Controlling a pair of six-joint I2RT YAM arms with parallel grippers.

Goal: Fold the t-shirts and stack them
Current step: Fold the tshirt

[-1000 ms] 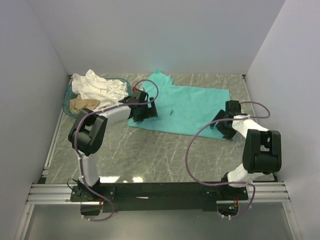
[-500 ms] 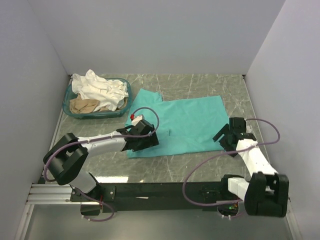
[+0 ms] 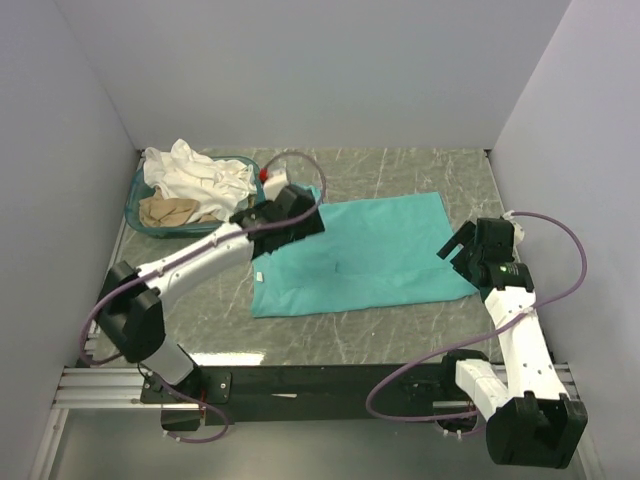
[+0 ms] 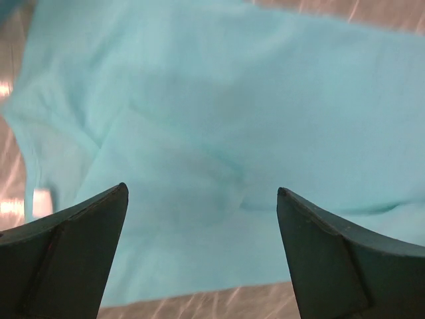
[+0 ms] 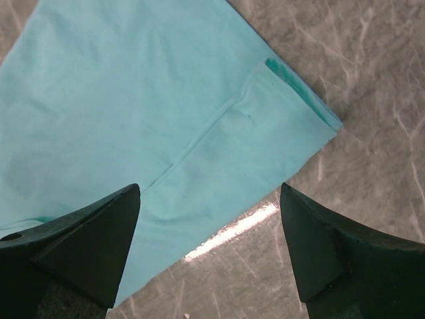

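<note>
A teal-green t-shirt (image 3: 370, 255) lies flat on the marble table as a rough rectangle. My left gripper (image 3: 298, 224) hovers over its far left corner, jaws wide open and empty. In the left wrist view the teal shirt (image 4: 219, 113) fills the frame between the open left gripper (image 4: 202, 193) fingers. My right gripper (image 3: 460, 250) hangs at the shirt's right edge, also open. The right wrist view shows the shirt's near corner and hem (image 5: 166, 100) below the open right gripper (image 5: 209, 189). White t-shirts (image 3: 195, 172) and a beige one (image 3: 165, 210) are bunched in the basket.
The oval teal basket (image 3: 190, 232) stands at the back left, next to the left wall. Grey walls close in the left, back and right sides. A metal rail (image 3: 320, 385) with the arm bases runs along the near edge.
The teal shirt was dragged toward the near edge and now lies flatter and squarer. The left gripper swung near, then back to the far left corner. The right arm moved right and lifted off.
</note>
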